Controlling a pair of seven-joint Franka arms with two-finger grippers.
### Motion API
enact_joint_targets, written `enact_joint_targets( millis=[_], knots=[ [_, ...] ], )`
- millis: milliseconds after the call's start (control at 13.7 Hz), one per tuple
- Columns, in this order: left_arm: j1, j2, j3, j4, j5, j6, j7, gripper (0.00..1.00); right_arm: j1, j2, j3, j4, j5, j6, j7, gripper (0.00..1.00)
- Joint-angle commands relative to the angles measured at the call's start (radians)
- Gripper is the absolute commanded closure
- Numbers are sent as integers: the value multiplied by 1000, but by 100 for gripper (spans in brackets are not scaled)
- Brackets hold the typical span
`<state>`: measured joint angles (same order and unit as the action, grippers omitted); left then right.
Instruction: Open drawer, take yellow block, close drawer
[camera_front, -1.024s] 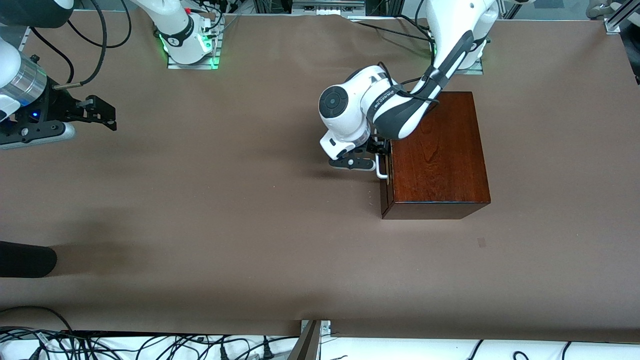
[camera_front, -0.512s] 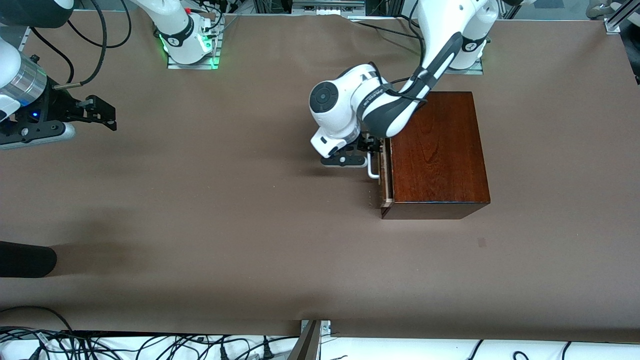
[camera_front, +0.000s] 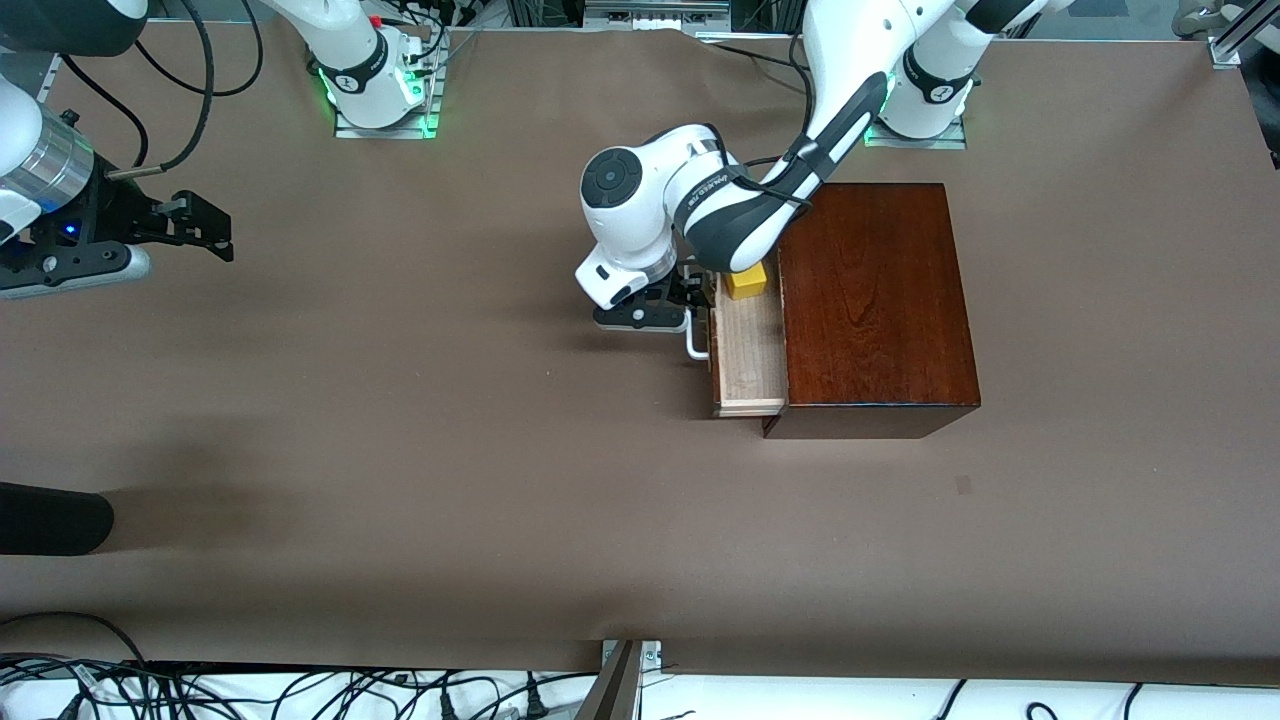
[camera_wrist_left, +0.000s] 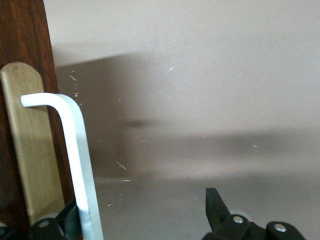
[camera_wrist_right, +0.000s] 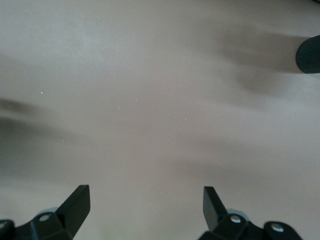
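Yellow block (camera_front: 747, 281), small bright cube, sits in the pale-wood drawer (camera_front: 750, 350) pulled partly out of the glossy reddish-brown wooden box (camera_front: 870, 300), about midway along the drawer's front. Left pincer (camera_front: 690, 300) is at the white U-shaped bar handle (camera_wrist_left: 75, 160), fingers spread wide with the bar against one finger, the block just beside it. Right pincer (camera_front: 215, 235) waits open and empty near the right arm's end.
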<state>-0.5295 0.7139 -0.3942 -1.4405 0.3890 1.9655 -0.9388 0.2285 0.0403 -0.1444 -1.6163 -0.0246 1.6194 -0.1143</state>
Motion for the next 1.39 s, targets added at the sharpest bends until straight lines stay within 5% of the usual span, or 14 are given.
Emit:
enact_joint_targets(
  millis=[0,366,732,1317],
  knots=[
    [-30,26,-2,52,-16,18,-8,0,-3,0,0,12,6,-16,10,0],
    [-27,-23,-3,54,-15,0,3,0,-3,0,-1,12,6,-16,4,0],
    [35,-212,-5,54,-94,-244,130,0,-2,24,2,12,9,14,-2,0],
    [365,-447,-8,54,-203,-473,542,0,0,9,17,44,153,-36,-7,0]
  ],
)
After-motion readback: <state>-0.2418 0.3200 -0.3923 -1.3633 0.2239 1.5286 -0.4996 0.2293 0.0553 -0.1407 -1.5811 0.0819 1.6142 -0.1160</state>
